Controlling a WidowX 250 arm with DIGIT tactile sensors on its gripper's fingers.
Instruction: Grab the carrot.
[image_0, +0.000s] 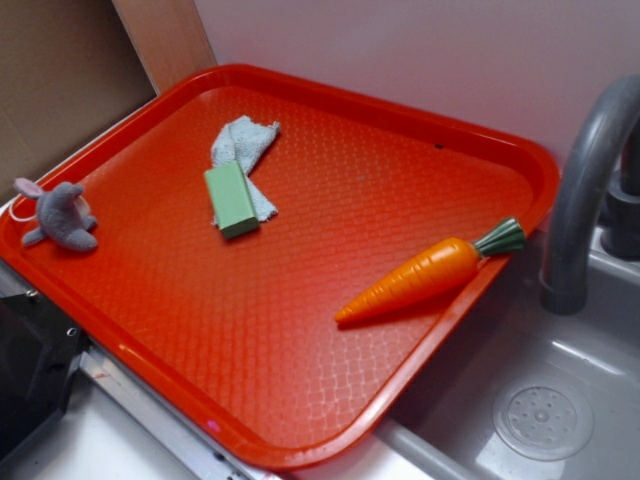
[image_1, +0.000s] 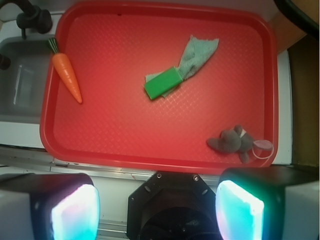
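A red textured tray (image_0: 300, 400) fills the work area beside a grey sink (image_0: 560, 400) with its curved tap (image_0: 585, 190). My claw (image_1: 157, 207) hangs well back over the tray's near edge, its pads (image_1: 75, 212) spread wide apart and holding nothing. The carrot (image_0: 420, 280) lies flat near the tray's sink-side rim, green stem (image_0: 500, 238) towards the tap and its point aimed into the tray. It is well apart from the green block (image_0: 231, 198), which rests on a pale cloth (image_0: 243, 145), and from the grey plush mouse (image_0: 58, 215) at the opposite corner.

I judge the best approach is to travel across over the thick middle of the carrot, turn the wrist so the pads straddle it crosswise, and descend. The glossy taper may squirt out if I pinch near the tip, and the raised rim close by could catch a pad.
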